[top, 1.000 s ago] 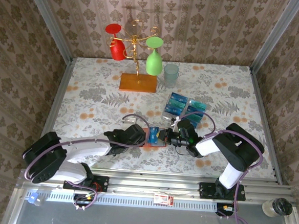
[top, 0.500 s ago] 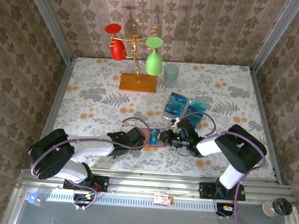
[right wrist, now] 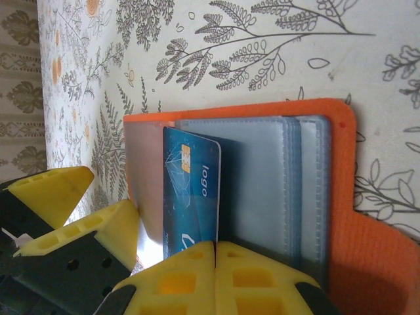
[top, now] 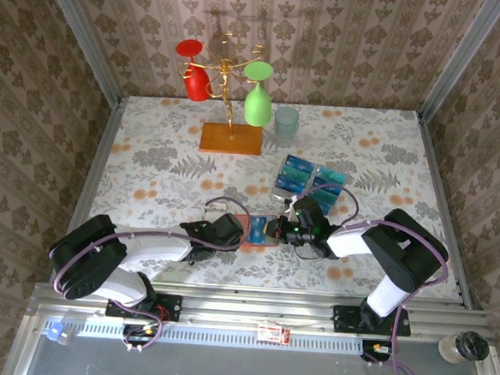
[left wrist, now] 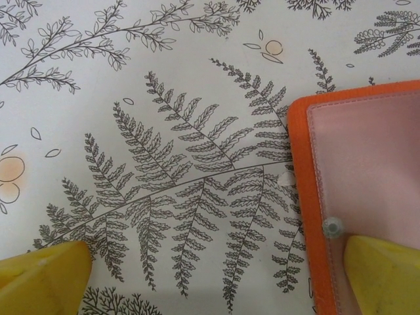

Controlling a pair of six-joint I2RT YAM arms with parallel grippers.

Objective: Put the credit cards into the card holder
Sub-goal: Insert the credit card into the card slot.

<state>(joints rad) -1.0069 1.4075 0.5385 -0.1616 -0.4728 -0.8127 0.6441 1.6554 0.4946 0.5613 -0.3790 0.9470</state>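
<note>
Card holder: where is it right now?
Top view: the card holder lies open near the table's front centre, between the left gripper and the right gripper, with the spare credit cards behind it to the right.

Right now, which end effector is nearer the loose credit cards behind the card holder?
Right. The right end effector, shut, sits at the card holder just in front of the loose credit cards; the left end effector, open, is on the holder's other side, farther from them.
</note>
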